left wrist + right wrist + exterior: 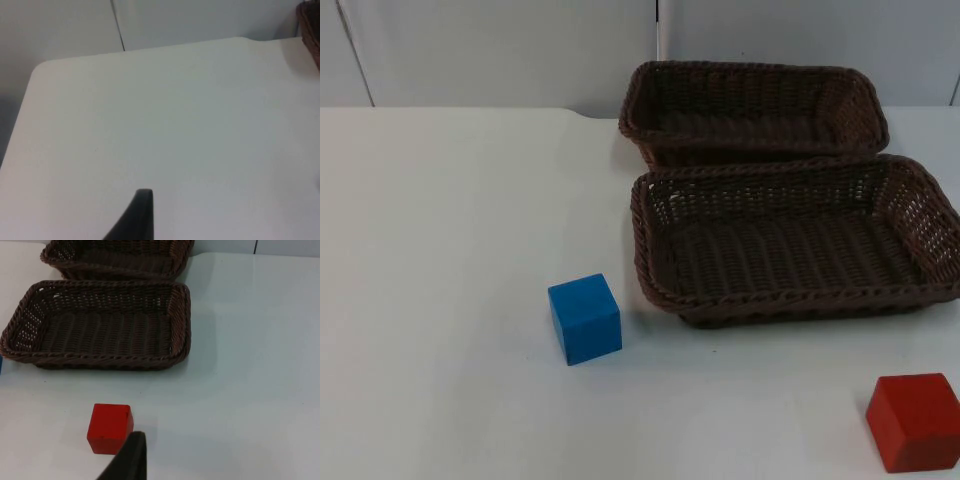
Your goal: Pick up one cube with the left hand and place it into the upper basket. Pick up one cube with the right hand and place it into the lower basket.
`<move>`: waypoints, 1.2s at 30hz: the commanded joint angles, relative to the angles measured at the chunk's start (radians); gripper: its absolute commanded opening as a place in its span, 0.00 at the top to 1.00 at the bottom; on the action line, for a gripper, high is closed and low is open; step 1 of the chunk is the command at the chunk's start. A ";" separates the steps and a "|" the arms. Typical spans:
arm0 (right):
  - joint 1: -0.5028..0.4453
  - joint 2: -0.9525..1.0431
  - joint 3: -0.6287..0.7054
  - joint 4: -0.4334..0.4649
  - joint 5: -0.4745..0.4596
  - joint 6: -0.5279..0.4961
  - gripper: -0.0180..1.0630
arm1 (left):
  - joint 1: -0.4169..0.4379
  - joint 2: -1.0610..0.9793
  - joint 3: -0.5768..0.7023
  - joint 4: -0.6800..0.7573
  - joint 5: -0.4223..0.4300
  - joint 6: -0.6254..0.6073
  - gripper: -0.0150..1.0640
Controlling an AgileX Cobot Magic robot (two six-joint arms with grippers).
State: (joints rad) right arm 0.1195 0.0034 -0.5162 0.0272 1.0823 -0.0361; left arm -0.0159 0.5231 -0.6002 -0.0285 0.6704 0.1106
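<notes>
The blue wooden cube [585,319] sits on the white table top [440,250] just left of the lower brown wicker basket [790,300]; the red wooden cube [914,421] lies near that basket's front right, and the upper brown wicker basket [750,140] touches it behind, both baskets empty. No cube is picked, so the task stands at its first step. The left gripper [135,215] waits above bare table and must travel to the blue cube; the right gripper [127,457] hangs just beside the red cube; both grippers are open.

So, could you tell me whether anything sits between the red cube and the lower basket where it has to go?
Nothing visible does. The red cube stands on bare white table, in front of the lower basket and apart from it, with open table between them. The blue cube stands well off to the side.
</notes>
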 commanded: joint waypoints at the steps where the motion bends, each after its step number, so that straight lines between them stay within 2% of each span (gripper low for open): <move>1: -0.005 -0.003 0.000 0.001 -0.002 -0.002 0.01 | 0.006 0.027 -0.009 -0.049 -0.046 0.035 0.01; 4: -0.005 -0.003 0.000 0.001 -0.002 -0.002 0.01 | 0.006 0.078 -0.034 -0.096 -0.061 0.082 0.01; 13: -0.005 -0.003 0.000 0.001 -0.002 -0.002 0.01 | 0.006 0.210 -0.104 -0.098 -0.086 0.102 0.01; 18: -0.005 -0.003 0.000 0.001 -0.002 -0.002 0.01 | 0.006 0.292 -0.139 -0.147 -0.092 0.173 0.01; 26: -0.005 -0.003 0.000 0.001 -0.002 -0.002 0.01 | 0.006 0.441 -0.193 -0.166 -0.160 0.244 0.01; 36: -0.005 -0.003 0.000 0.001 -0.002 -0.002 0.01 | -0.006 0.583 -0.258 -0.174 -0.160 0.326 0.01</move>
State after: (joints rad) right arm 0.1195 0.0034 -0.5162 0.0272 1.0823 -0.0383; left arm -0.0178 1.0925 -0.8477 -0.1878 0.5172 0.4149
